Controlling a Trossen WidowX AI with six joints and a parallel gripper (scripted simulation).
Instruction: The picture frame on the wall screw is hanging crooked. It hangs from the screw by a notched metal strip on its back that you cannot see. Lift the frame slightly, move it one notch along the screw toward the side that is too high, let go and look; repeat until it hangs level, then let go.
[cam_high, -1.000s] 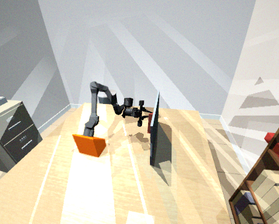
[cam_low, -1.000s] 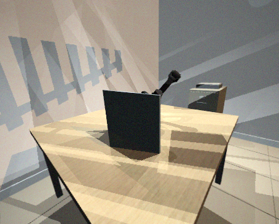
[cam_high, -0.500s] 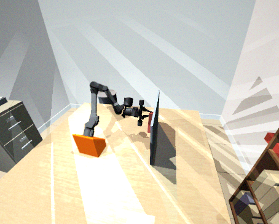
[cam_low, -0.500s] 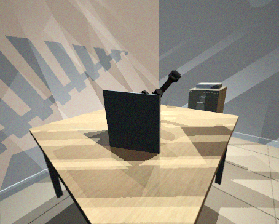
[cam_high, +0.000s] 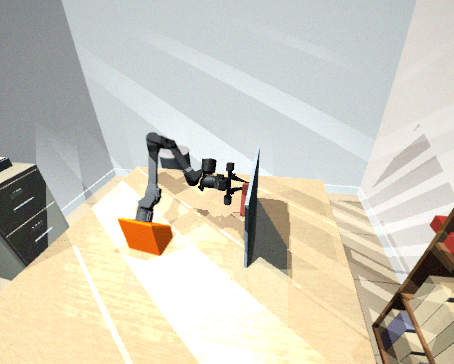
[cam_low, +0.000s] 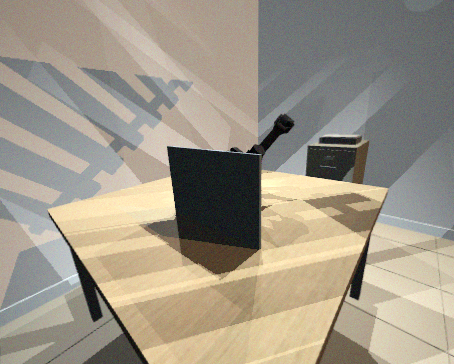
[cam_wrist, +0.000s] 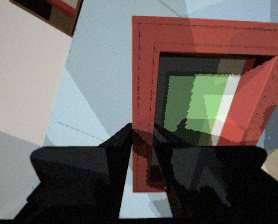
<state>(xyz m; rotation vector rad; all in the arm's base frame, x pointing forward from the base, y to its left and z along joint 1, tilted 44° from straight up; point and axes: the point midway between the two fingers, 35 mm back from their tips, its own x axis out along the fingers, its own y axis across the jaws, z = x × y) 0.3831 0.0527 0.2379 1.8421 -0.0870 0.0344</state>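
The picture frame (cam_high: 244, 200) (cam_wrist: 145, 65) is red with a green picture, on the near face of the upright panel (cam_high: 251, 225) (cam_low: 217, 195) (cam_wrist: 95, 105). In the wrist view its top edge runs nearly level across the image, dropping very slightly to the right, and its left bar is nearly upright. My gripper (cam_high: 247, 185) (cam_wrist: 141, 126) is shut on the frame's left bar, low down, one finger on each side. The screw and notched strip are hidden. The panel hides the frame and gripper in the exterior view.
The wooden table (cam_high: 215, 300) (cam_low: 225, 305) carries the panel and the arm. An orange block (cam_high: 145, 236) stands by the arm's base. A round dark thing (cam_high: 175, 159) is behind the arm. A cabinet (cam_high: 30, 205) (cam_low: 330, 160) and a shelf (cam_high: 417, 320) stand beyond the table.
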